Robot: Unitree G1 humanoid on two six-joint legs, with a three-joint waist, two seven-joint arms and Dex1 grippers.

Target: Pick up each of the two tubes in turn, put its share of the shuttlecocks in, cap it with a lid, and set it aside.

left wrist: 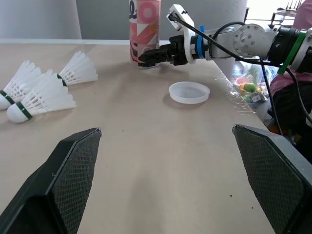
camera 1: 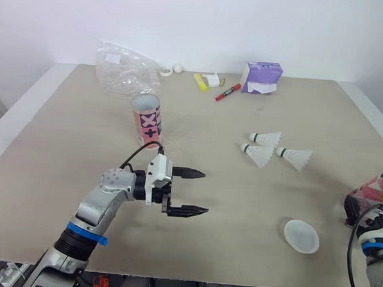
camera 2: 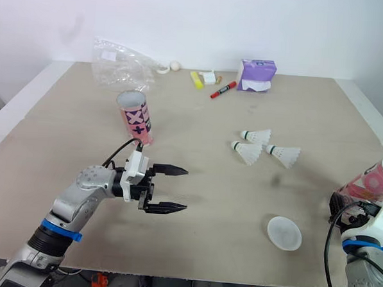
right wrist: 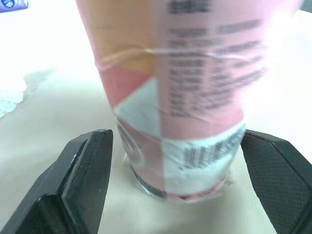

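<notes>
My left end effector [camera 1: 205, 192] hung splayed wide over the tabletop [camera 1: 62, 149] while the right end effector [right wrist: 176, 140] sat spread around a pink tube [right wrist: 165, 73], not squeezing it.

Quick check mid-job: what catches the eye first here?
The open left pincer hovers over the table, just in front of an upright pink tube. At the right edge, the open right pincer brackets the second tube. Three shuttlecocks and a white lid lie loose between.

Your left arm [camera 1: 102, 200] is silver, with a blue band [camera 1: 87, 233], a looping black cable [camera 1: 134, 156], a white wrist block [camera 1: 159, 174] and a black hand [camera 1: 205, 193].
</notes>
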